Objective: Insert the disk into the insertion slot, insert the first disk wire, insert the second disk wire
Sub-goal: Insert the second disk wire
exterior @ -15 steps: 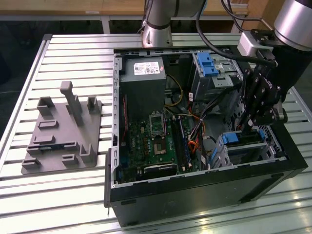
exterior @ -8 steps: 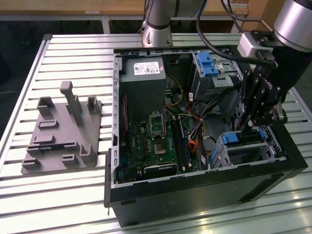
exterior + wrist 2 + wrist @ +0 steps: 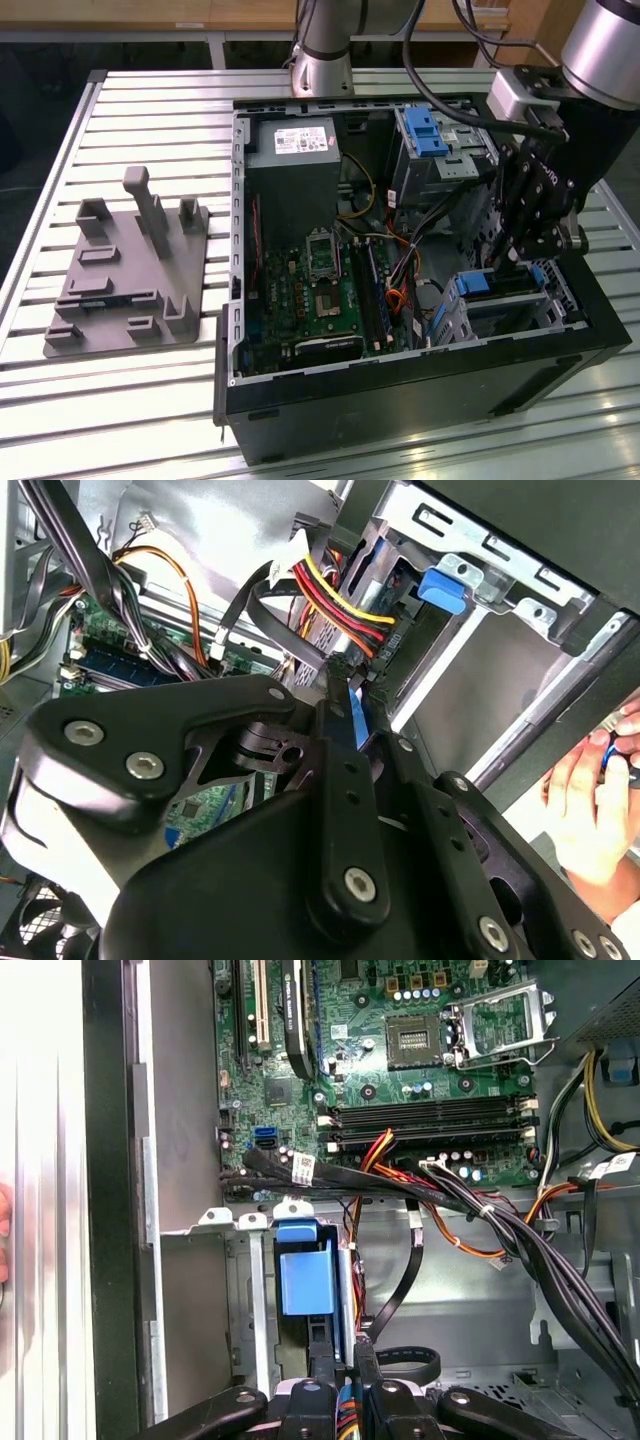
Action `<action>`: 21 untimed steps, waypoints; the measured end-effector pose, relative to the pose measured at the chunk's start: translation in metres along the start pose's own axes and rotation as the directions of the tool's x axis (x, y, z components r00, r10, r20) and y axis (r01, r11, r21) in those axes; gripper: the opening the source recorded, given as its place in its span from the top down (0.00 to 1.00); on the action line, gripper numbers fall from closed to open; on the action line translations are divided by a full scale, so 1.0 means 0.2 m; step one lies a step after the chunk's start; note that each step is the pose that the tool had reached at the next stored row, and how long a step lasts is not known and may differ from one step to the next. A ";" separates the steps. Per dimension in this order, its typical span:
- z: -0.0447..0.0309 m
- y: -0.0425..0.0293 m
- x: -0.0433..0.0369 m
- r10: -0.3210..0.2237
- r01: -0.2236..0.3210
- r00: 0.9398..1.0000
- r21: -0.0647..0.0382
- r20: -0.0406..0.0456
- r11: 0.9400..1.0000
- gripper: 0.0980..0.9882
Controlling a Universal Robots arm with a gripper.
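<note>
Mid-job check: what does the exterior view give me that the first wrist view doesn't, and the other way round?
Exterior view adds the grey fixture tray on the slatted table beside the computer case. First wrist view adds a white-tagged black cable crossing near the disk and its blue carrier. Both share the motherboard and the gripper low at the insertion slot.

- Black end effector [image 3: 520,262]
- Green motherboard [image 3: 310,300]
- Bright blue disk carrier [image 3: 306,1278]
- Grey fixture [image 3: 130,280] on the silver ribbed table [image 3: 150,110]
- Red, yellow and black wire bundle [image 3: 335,595]
</note>
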State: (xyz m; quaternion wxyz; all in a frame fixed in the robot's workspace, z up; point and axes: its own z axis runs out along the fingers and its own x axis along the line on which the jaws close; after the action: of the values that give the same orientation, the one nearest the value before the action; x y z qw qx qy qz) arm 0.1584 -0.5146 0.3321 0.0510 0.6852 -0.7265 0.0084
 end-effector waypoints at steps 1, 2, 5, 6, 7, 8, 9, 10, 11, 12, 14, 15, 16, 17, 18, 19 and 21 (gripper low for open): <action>0.001 -0.001 0.000 0.000 0.000 1.000 0.000 0.000 1.000 0.89; 0.002 -0.002 0.000 0.000 0.000 1.000 0.000 0.000 1.000 0.89; 0.005 -0.004 -0.001 0.000 0.000 1.000 -0.001 0.000 1.000 0.89; 0.006 -0.004 -0.001 0.000 0.000 1.000 -0.001 0.000 1.000 0.89; 0.008 -0.005 -0.001 0.000 0.000 1.000 -0.001 0.000 1.000 0.89; 0.009 -0.005 -0.001 0.000 0.000 1.000 -0.001 0.000 1.000 0.89; 0.010 -0.005 -0.001 0.000 0.000 1.000 -0.001 0.000 1.000 0.89; 0.012 -0.005 -0.001 0.000 0.000 1.000 -0.001 0.000 1.000 0.89; 0.013 -0.005 -0.001 0.000 0.000 1.000 -0.001 0.000 1.000 0.89; 0.014 -0.005 -0.001 0.000 0.000 1.000 -0.002 0.000 1.000 0.89; 0.016 -0.005 -0.001 0.000 0.000 1.000 -0.002 0.000 1.000 0.89; 0.016 -0.005 -0.001 0.000 0.000 1.000 -0.002 0.000 1.000 0.89; 0.017 -0.005 -0.001 0.000 0.000 1.000 -0.002 0.000 1.000 0.89; 0.017 -0.005 -0.001 0.000 0.000 1.000 -0.003 0.000 1.000 0.89; 0.018 -0.005 -0.001 0.000 0.000 1.000 -0.003 0.000 1.000 0.89; 0.018 -0.006 0.000 0.000 0.000 1.000 -0.003 0.000 1.000 0.89; 0.018 -0.005 0.000 0.000 0.000 1.000 -0.004 0.000 1.000 0.89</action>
State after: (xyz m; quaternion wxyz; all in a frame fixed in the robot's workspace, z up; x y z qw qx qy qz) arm 0.1593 -0.5150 0.3285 0.0523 0.6852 -0.7265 0.0071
